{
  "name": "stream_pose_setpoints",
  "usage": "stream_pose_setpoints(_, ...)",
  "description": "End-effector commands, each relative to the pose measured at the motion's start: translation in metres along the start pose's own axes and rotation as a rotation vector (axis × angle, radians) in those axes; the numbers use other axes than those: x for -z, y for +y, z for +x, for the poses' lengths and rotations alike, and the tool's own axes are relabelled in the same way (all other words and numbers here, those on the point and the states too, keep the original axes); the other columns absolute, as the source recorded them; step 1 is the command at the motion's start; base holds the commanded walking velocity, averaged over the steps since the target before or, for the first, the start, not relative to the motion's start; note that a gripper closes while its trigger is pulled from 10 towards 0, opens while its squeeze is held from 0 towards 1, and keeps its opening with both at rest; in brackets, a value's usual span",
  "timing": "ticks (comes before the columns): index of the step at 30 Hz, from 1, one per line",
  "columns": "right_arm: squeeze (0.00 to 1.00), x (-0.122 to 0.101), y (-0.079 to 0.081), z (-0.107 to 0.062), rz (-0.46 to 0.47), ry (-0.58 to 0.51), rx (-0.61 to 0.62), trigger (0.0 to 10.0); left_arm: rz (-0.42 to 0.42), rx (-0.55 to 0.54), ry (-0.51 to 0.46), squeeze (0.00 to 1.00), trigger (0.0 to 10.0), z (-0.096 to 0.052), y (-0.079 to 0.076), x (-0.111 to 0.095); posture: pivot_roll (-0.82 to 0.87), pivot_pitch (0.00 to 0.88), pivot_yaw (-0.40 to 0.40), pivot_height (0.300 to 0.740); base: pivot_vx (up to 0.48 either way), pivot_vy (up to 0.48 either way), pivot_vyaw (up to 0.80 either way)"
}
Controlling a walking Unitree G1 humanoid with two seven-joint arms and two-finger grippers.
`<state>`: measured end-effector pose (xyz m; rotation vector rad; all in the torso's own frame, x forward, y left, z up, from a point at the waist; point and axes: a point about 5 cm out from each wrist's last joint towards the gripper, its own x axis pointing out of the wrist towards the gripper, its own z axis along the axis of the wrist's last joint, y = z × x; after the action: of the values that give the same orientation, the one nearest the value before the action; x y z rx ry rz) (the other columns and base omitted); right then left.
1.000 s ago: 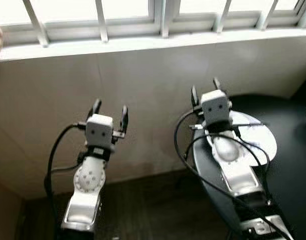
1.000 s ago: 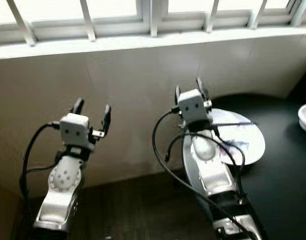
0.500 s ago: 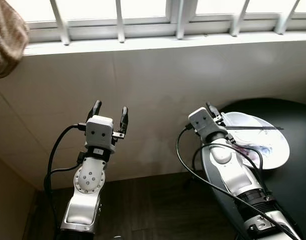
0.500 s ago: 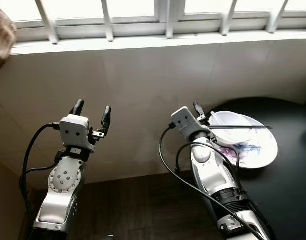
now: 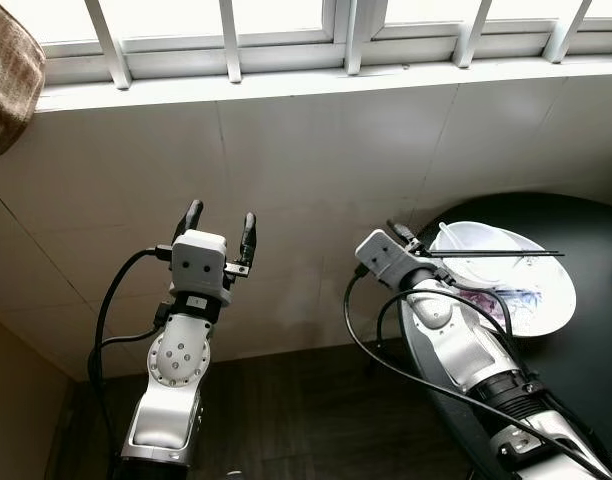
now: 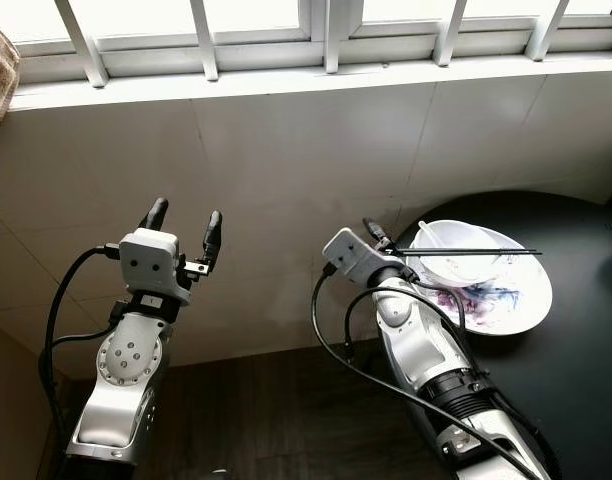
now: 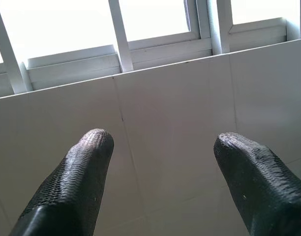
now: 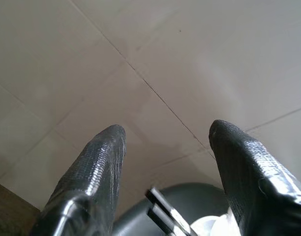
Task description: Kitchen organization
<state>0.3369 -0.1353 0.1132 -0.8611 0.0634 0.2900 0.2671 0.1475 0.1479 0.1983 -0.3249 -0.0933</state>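
A white plate with purple smears lies on the round black table at the right. On the plate stands a white bowl with a spoon, and two black chopsticks lie across the bowl. My right gripper is open at the table's left edge, just left of the bowl, pointing at the tiled wall. In the right wrist view the chopstick tips show below its fingers. My left gripper is open and raised before the wall, holding nothing.
A tiled wall with a white sill and barred window stands close ahead. A brown cloth hangs at the upper left. Dark wooden floor lies between my arms, left of the table.
The camera has shifted, bringing more of the wall, cloth and plate into view. My right gripper has tilted leftward, off the plate toward the table's left edge. The left arm keeps its pose.
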Motion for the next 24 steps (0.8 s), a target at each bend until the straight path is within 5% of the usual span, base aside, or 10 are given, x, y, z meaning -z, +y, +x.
stream_pose_setpoints(1,0.0,0.002,-0.008,0.002,-0.035,0.012,-0.008,10.0,0.006,0.009,0.002,0.0,10.0,0.001,0.0,0.0,0.03,0.012,-0.039,0.74,0.0,0.0,0.0)
stream_pose_setpoints(14,0.0,0.007,-0.012,0.006,-0.093,-0.008,-0.137,10.0,0.007,0.012,0.004,0.0,10.0,0.001,0.0,0.0,0.03,0.012,-0.036,0.74,0.0,0.0,0.0)
stream_pose_setpoints(24,0.0,0.016,-0.032,0.015,-0.117,0.043,-0.139,10.0,0.009,0.012,0.004,0.0,10.0,0.002,0.0,0.001,0.03,0.012,-0.038,0.74,0.0,0.0,0.0)
